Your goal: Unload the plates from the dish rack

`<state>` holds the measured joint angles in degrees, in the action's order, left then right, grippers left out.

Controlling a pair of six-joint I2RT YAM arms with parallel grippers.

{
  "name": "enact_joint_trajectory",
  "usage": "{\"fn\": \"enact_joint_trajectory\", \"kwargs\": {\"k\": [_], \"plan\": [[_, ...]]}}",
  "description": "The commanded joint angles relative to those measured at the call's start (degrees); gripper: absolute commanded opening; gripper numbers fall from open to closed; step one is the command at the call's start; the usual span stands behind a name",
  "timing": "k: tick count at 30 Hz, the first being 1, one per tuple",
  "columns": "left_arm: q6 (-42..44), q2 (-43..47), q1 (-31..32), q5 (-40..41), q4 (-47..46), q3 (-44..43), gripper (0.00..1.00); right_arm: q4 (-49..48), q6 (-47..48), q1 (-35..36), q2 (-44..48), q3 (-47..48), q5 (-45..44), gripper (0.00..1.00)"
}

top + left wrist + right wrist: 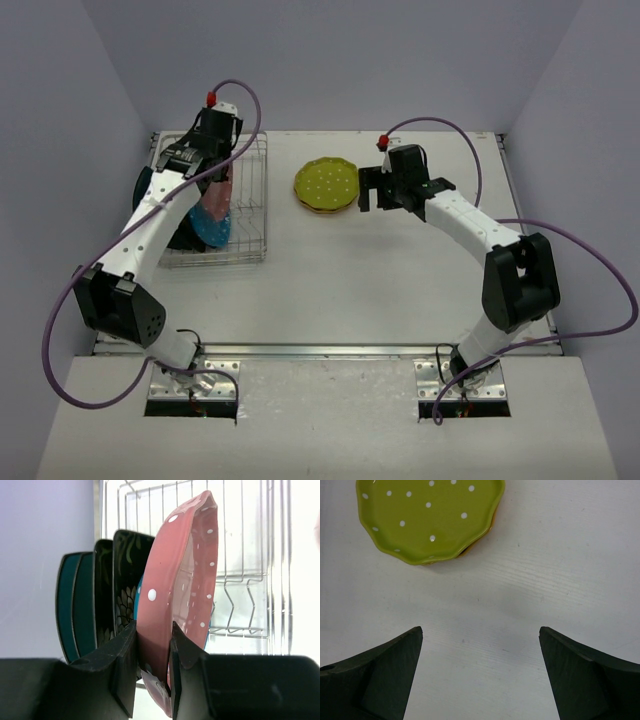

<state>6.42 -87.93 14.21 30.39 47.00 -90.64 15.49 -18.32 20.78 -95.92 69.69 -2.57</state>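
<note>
The silver wire dish rack [250, 205] stands at the back left and also shows in the left wrist view [240, 575]. My left gripper [214, 178] [154, 652] is shut on the rim of a maroon-pink plate with white dots [180, 575] [216, 206], which is upright on edge over the rack. Behind it stand a dotted blue plate [213, 233], black patterned plates [127, 575] and dark teal plates [75, 605]. A yellow-green dotted plate [326, 185] [427, 515] lies flat on the table with an orange rim showing under it. My right gripper [366, 190] [481, 632] is open and empty just right of it.
The table's [380, 270] back and side edges meet lilac walls. The rack's right half holds only bare tines [250, 605]. Purple cables loop from both arms.
</note>
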Motion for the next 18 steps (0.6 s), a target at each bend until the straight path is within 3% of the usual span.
{"fn": "enact_joint_trajectory", "kwargs": {"k": [1, 7, 9, 11, 18], "plan": [[0.91, 6.44, 1.26, -1.06, -6.10, -6.07, 0.00, -3.13, -1.07, -0.03, 3.24, 1.77, 3.30, 0.99], [-3.25, 10.90, 1.12, -13.41, -6.83, -4.99, 0.00, -8.30, -2.68, -0.03, 6.71, -1.51, 10.91, 0.99], [-4.95, 12.25, 0.95, -21.61, -7.22, -3.86, 0.00, -10.50, -3.77, -0.03, 7.80, -2.19, 14.48, 0.99], [-8.19, 13.33, 0.53, -35.41, -7.88, -1.99, 0.00, -12.95, -5.16, -0.03, 8.98, -2.97, 19.79, 0.99], [-14.58, 12.00, -3.72, -59.20, -10.63, 0.65, 0.00, -20.90, -10.53, -0.56, 10.47, -5.07, 35.76, 0.99]]}}
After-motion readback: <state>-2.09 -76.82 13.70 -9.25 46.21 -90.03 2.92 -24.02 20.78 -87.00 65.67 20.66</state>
